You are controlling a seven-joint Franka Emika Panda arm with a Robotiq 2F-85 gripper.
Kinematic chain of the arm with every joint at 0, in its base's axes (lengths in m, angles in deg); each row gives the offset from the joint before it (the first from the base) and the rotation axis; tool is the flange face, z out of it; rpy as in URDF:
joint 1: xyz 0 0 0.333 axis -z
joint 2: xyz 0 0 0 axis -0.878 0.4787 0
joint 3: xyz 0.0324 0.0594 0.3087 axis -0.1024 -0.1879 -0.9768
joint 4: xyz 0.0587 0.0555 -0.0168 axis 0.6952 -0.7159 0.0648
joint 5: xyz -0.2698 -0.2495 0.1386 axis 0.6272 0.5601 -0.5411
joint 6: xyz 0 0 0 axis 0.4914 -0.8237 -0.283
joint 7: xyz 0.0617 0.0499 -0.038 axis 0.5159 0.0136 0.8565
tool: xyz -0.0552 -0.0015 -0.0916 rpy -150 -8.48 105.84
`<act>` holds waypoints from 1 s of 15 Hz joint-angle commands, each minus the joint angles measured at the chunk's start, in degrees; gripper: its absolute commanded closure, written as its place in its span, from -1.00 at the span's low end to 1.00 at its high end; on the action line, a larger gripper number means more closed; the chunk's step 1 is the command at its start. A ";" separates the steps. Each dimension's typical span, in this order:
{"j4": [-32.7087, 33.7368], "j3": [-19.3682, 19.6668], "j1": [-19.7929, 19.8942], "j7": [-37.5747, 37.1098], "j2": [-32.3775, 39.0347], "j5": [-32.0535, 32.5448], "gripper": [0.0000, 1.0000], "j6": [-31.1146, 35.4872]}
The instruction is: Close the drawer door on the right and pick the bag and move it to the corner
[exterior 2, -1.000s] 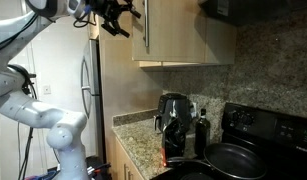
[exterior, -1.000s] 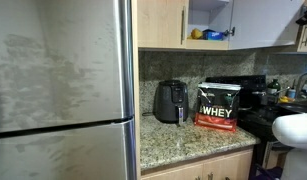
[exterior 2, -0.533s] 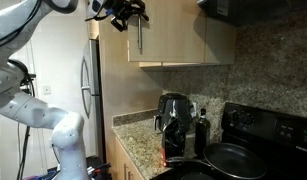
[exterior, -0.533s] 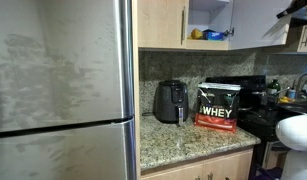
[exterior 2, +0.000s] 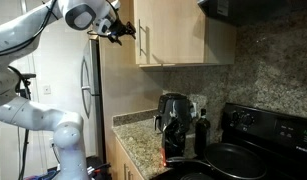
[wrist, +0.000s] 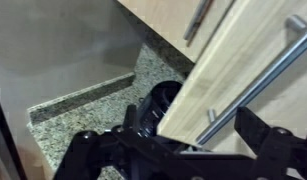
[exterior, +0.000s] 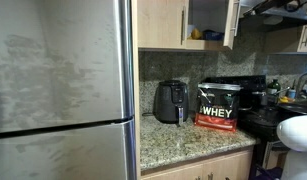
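Observation:
The right cabinet door [exterior: 232,22] stands partly ajar, seen almost edge-on, with the shelf [exterior: 206,20] behind it still showing. In an exterior view the door [exterior 2: 171,32] stands well out from the cabinet front. My gripper [exterior 2: 121,30] is high up against the door's outer side. In the wrist view my gripper [wrist: 189,114] is open, and the door's edge [wrist: 228,65] and silver bar handle [wrist: 261,72] lie between its spread fingers [wrist: 248,122]. The black WHEY bag [exterior: 217,107] stands upright on the granite counter. The corner [exterior: 148,126] beside the refrigerator is bare granite.
A black air fryer [exterior: 171,101] stands left of the bag; it also shows in the wrist view [wrist: 161,100]. The stainless refrigerator [exterior: 63,90] fills the left. A black stove [exterior: 255,100] with pans [exterior 2: 233,158] lies right of the counter. The twin door [wrist: 171,14] is shut.
The right door has swung from wide open to about half open. My gripper has moved along with it, towards the cabinet front. The bag has not moved.

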 commanded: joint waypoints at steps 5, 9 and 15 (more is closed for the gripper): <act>-9.69 -3.07 1.16 2.99 -6.33 6.51 -1.00 -19.30; -11.22 -1.28 4.23 6.28 -5.50 13.61 -1.00 -19.31; -15.00 -4.58 9.31 7.62 -0.51 18.06 -1.00 -7.90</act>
